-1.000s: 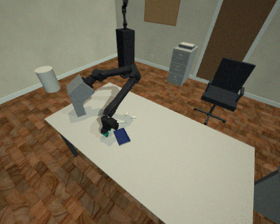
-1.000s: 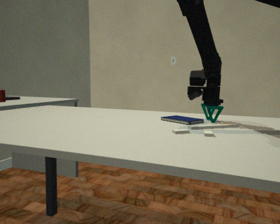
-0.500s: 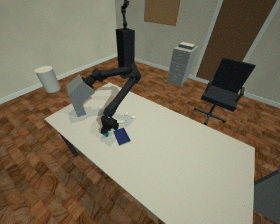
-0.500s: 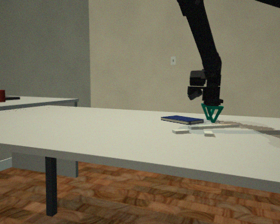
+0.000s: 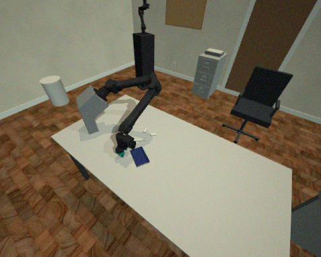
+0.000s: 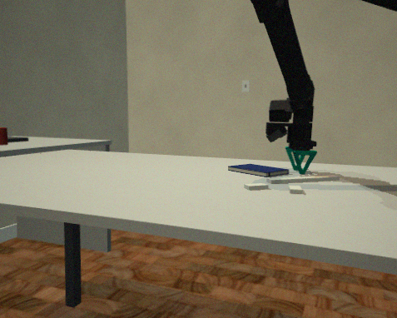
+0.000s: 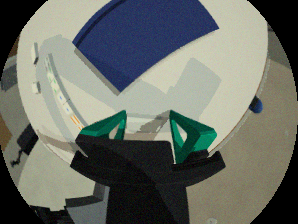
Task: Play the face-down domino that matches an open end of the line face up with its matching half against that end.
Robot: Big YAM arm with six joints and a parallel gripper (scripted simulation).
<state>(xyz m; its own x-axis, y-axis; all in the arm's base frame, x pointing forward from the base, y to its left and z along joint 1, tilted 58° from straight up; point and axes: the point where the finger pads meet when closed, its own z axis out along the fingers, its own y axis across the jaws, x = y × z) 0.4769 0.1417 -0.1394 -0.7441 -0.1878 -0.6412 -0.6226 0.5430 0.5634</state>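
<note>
The line of face-up dominoes lies flat; coloured pips show in the wrist view, where its near end runs behind the left finger. One loose white domino and another loose white domino lie apart beside the line, with no pips readable. My gripper is open, with green fingertips low over the table on the other side of the line. A pale flat block, perhaps a face-down domino, shows between the fingers, partly hidden.
A dark blue book lies flat close to the gripper and the line. A grey panel on a stand rises from the white table near its far left end. Arm shadows fall around the dominoes.
</note>
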